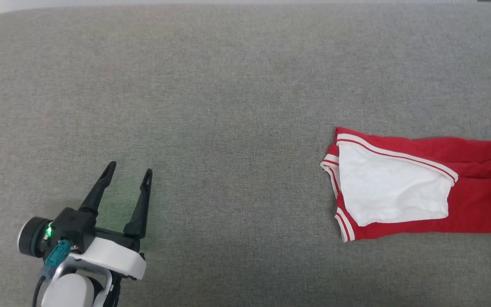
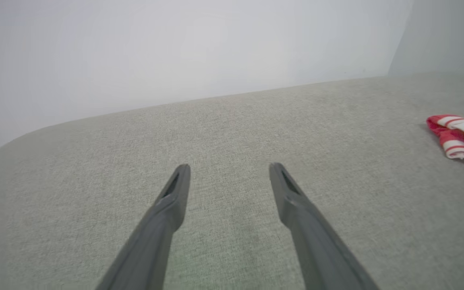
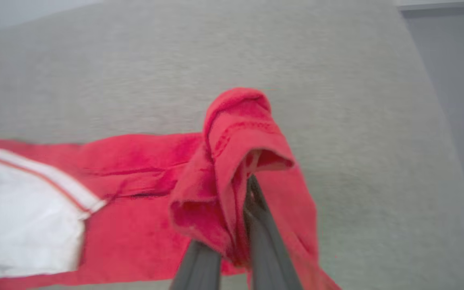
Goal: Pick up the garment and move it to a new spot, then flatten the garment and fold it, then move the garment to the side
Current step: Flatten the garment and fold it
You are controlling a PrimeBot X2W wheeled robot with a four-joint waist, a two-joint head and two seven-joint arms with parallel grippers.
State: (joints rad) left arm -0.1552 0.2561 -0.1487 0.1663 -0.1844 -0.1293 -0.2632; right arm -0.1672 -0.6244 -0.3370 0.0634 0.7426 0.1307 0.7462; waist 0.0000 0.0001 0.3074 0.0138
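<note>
The garment [image 1: 475, 204] is a red shirt with a white, stripe-trimmed sleeve end, lying stretched out at the right of the grey surface and running off the head view's right edge. Its striped end [image 2: 457, 135] shows at the right edge of the left wrist view. In the right wrist view my right gripper [image 3: 245, 189] is shut on a raised fold of the garment [image 3: 232, 161], which drapes over the fingers and hides their tips. My left gripper [image 1: 129, 169] stands open at the lower left, far from the garment, with nothing between its fingers [image 2: 177, 189].
A grey fabric surface [image 1: 211, 106] spreads under everything, with a rounded far-left corner. A pale wall [image 2: 175, 52] rises behind its far edge.
</note>
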